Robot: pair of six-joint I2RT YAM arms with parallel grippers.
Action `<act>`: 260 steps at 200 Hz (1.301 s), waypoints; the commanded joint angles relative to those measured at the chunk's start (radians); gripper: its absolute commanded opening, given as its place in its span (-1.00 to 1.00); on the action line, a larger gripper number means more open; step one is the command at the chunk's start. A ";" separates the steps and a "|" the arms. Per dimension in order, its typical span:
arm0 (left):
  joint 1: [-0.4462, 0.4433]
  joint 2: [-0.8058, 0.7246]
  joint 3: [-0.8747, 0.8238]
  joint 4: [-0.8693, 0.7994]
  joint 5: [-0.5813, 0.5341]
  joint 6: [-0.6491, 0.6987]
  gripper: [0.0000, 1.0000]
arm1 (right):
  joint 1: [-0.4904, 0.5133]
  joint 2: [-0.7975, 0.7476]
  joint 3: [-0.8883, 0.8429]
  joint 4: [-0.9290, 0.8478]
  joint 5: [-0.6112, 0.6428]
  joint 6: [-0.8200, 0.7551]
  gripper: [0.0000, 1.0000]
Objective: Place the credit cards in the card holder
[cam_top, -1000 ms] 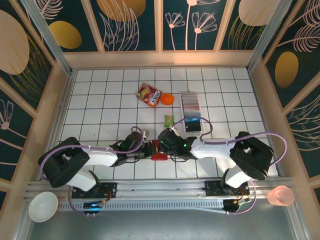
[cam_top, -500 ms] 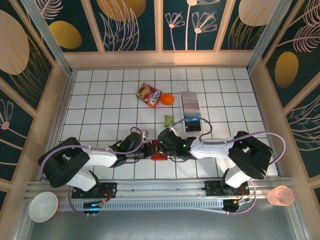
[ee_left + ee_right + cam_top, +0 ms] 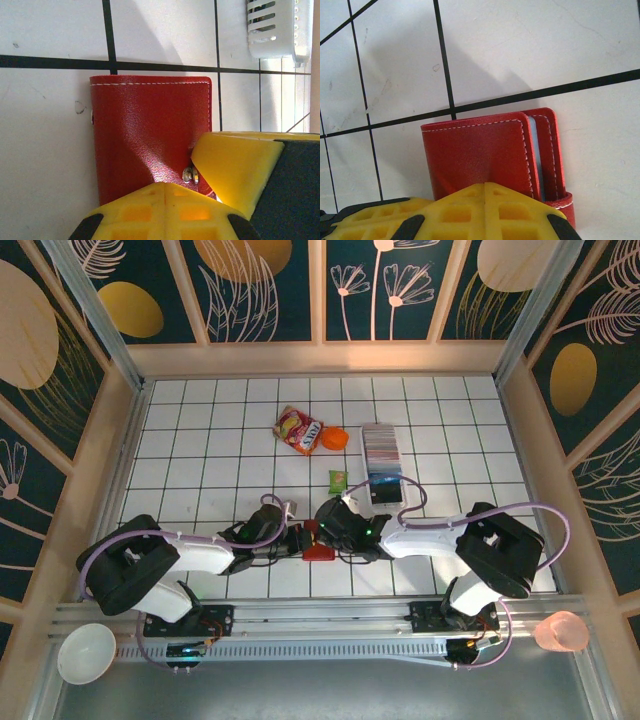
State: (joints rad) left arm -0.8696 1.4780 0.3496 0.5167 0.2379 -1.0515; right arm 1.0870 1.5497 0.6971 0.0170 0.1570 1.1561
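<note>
The card holder (image 3: 145, 130) lay between the left pincer (image 3: 165, 192) and right pincer (image 3: 485, 192), both closed tight against it. The credit cards (image 3: 380, 445) sat farther back, nearer the right pincer.

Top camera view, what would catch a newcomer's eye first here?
The red card holder sits at front centre, with the left end effector and right end effector both shut and meeting at it. Farther back lie the row of credit cards, right of centre, and a red-and-yellow snack packet to their left.
</note>
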 commanded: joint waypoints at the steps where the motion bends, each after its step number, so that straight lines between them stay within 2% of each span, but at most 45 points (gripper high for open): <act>1: 0.000 0.033 -0.034 -0.135 -0.003 -0.002 -1.00 | 0.014 0.025 -0.011 0.029 0.021 0.012 -1.00; 40: -0.001 0.033 -0.032 -0.136 -0.003 -0.002 -1.00 | 0.023 0.035 -0.025 0.055 0.003 0.022 -1.00; 71: 0.000 0.031 -0.035 -0.136 -0.006 -0.004 -1.00 | 0.038 0.056 -0.007 -0.004 0.017 0.025 -1.00; 112: 0.000 0.029 -0.056 -0.092 0.005 -0.030 -1.00 | 0.118 0.079 -0.034 -0.100 0.064 0.111 -1.00; 178: 0.000 0.050 -0.093 -0.004 0.017 -0.104 -1.00 | 0.213 0.141 -0.095 -0.099 0.087 0.250 -1.00; 215: 0.000 -0.044 -0.121 0.000 -0.007 -0.156 -1.00 | 0.235 0.199 -0.100 -0.120 0.104 0.277 -1.00; 260: 0.002 -0.194 -0.093 -0.126 -0.066 -0.191 -1.00 | 0.261 0.286 -0.080 -0.140 0.097 0.276 -1.00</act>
State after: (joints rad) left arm -0.8642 1.3472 0.2539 0.5114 0.2108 -1.1923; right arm 1.2961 1.6722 0.6926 0.1143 0.4873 1.3979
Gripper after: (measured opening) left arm 0.042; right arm 0.038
